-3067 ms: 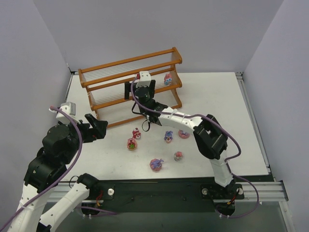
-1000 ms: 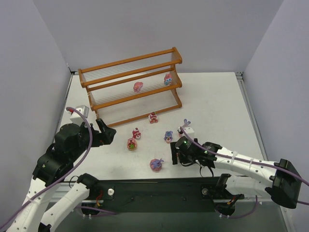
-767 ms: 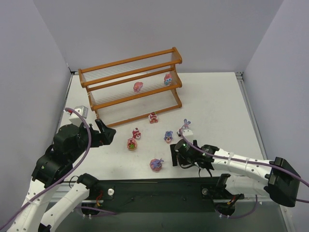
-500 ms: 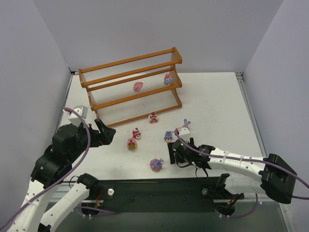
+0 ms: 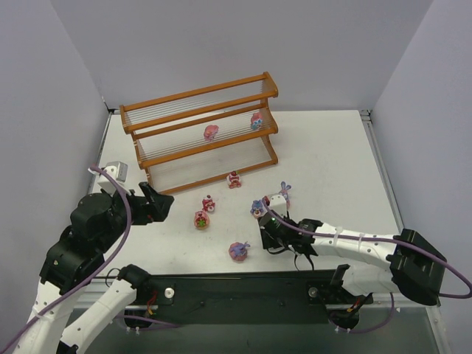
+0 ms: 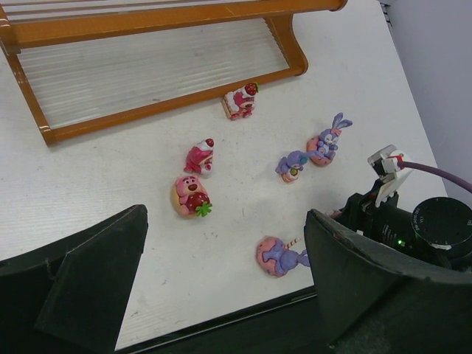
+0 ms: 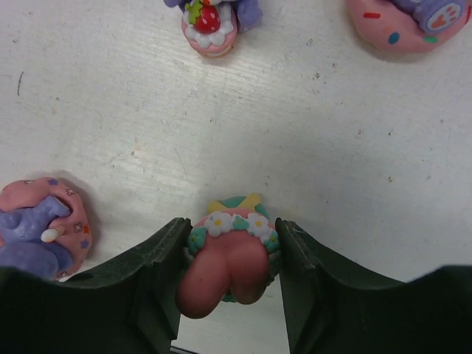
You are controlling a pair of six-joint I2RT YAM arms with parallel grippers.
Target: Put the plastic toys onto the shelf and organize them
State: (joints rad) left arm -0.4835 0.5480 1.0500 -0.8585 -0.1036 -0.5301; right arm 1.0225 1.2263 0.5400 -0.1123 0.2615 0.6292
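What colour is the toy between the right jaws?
The toy is pink with white flowers; clearest in right wrist view.

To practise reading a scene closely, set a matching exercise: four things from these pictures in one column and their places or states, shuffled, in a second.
Column A
1. left gripper
2. right gripper
3. strawberry-topped toy
4. shelf

Column B
a. on the table at the foot of the rack
b. fingers against both sides of the flower-ringed pink toy
c. open, nothing between its fingers
d. two toys on its middle tier

Pairs: 1-c, 2-b, 3-a, 4-d
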